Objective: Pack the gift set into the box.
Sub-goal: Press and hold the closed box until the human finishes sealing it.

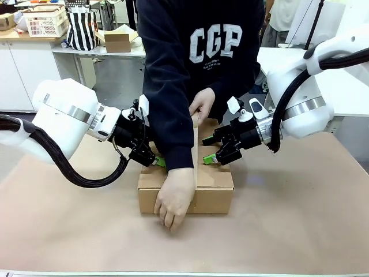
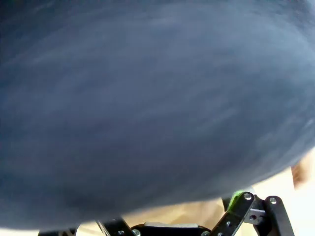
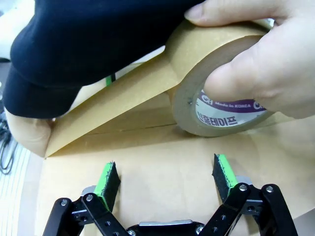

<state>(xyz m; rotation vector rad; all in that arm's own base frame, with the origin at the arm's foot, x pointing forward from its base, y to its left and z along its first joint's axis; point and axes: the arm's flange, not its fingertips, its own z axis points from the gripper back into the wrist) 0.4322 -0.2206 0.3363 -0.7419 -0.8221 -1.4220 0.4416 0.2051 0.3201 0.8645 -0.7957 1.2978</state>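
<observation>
Left tool [image 1: 157,161] tips behind person's dark sleeve [image 2: 147,98], blurred close-up; tape roll [image 3: 221,83] in right wrist view, partly behind hand.

Both arms low, inward; right pincer [image 3: 167,179] open, left pincer [image 1: 154,160] open.

White arms [image 1: 63,112] w/ silver bands, black ribbed cables; person's navy sweatshirt [image 1: 196,52], white "CGP" lettering.
</observation>
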